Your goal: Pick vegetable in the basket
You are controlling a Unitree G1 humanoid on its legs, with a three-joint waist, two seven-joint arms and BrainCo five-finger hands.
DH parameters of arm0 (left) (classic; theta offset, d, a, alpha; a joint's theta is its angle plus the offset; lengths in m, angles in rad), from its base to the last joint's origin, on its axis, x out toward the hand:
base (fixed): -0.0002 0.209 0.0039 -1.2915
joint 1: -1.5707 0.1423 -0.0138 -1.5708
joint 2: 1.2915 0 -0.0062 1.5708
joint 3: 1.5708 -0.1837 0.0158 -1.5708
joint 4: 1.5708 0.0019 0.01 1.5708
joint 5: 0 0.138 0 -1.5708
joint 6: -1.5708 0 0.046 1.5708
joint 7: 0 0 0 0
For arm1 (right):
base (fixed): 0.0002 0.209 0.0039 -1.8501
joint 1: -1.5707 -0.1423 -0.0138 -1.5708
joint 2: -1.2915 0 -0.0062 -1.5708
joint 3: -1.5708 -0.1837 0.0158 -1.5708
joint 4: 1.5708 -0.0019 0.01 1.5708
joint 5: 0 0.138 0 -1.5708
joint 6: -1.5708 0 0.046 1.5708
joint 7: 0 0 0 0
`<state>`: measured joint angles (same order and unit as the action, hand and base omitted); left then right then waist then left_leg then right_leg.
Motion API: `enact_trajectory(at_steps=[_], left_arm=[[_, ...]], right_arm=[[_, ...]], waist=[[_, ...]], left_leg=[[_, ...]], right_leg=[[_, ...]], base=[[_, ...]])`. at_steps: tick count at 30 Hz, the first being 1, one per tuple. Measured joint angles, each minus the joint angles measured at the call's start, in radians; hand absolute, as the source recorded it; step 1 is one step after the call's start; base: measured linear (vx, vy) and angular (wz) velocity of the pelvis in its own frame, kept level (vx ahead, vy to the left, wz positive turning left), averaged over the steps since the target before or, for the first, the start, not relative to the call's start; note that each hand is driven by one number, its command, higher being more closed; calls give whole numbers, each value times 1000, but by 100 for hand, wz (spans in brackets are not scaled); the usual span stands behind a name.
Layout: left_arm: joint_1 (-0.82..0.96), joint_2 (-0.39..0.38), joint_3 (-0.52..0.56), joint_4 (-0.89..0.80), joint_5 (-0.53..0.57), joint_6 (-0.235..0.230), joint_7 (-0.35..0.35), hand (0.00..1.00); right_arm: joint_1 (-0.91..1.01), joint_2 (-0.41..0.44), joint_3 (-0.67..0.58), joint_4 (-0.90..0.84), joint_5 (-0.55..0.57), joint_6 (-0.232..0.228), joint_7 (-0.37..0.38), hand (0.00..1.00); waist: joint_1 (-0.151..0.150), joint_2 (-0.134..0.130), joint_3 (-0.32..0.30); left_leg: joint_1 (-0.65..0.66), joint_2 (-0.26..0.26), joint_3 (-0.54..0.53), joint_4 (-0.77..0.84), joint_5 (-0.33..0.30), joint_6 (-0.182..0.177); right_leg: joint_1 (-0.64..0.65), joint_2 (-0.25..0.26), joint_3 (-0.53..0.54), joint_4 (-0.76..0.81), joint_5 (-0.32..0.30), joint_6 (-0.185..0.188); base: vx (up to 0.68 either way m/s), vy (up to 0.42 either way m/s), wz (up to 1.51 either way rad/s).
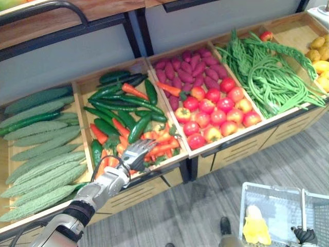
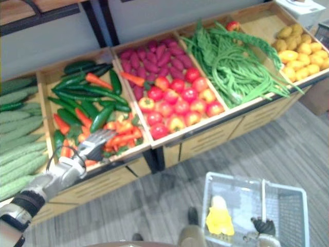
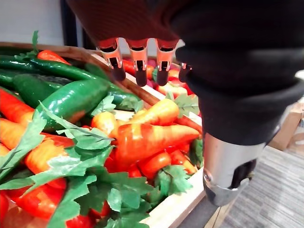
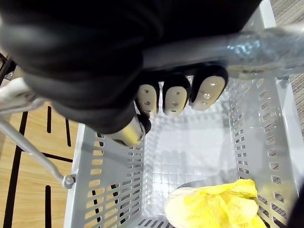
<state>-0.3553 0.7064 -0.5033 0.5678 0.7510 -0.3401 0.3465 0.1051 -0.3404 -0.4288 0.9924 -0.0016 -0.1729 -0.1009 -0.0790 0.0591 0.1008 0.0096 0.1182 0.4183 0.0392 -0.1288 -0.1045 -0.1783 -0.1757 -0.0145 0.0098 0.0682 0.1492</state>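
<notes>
My left hand (image 1: 134,152) hovers open over the orange carrots (image 1: 160,144) at the front of the second crate (image 1: 78,88), its straight fingers (image 3: 138,66) just above them without touching. Green peppers and cucumbers (image 3: 71,99) lie behind the carrots (image 3: 152,137). Low at the right, a pale plastic basket (image 1: 248,201) hangs above the floor. My right hand (image 4: 173,97) is shut round the basket's handle (image 4: 256,45). A yellow leafy vegetable (image 4: 213,206) lies on the basket's bottom.
Bitter gourds (image 1: 41,154) fill the leftmost crate. Tomatoes (image 1: 216,110) and purple sweet potatoes (image 1: 187,67) share the third crate, long green beans (image 1: 262,72) the fourth, yellow produce (image 1: 321,64) the far right. Grey floor lies below the crate fronts.
</notes>
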Motion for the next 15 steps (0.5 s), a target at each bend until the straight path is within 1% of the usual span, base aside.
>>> enact_trajectory(at_steps=[3, 5, 9, 15], left_arm=[[-36, -19, 0, 28, 0, 13, 0, 0], [-58, -41, 3, 57, 0, 35, 1, 0], [-91, -53, 28, 78, 0, 49, 3, 0], [-135, -58, 60, 120, 0, 82, 5, 0]], right_arm=[[-3, 0, 4, -6, 0, 0, -1, 100], [-3, 4, 4, -7, 0, 0, -1, 100], [-8, 6, 5, -8, 0, 0, -1, 100], [-26, 7, 6, -8, 0, 5, -2, 100]], waist=[[1, 0, 6], [-1, -2, 7], [-2, -7, 14], [-1, -10, 30]], left_leg=[[-11, -1, 5, -4, 12, 0], [-11, 1, 5, -8, 19, -2], [-21, -4, 6, -35, 36, -2], [-29, -1, 8, -40, 38, -2]], right_leg=[[-11, 1, 7, -11, 16, -2], [-12, 4, 7, -12, 16, -2], [-31, 7, 8, -18, 24, -3], [-42, 13, 9, -26, 28, -4]], base=[[-109, -55, -6], [-58, -44, -1], [-6, -8, 0], [32, -12, -3]])
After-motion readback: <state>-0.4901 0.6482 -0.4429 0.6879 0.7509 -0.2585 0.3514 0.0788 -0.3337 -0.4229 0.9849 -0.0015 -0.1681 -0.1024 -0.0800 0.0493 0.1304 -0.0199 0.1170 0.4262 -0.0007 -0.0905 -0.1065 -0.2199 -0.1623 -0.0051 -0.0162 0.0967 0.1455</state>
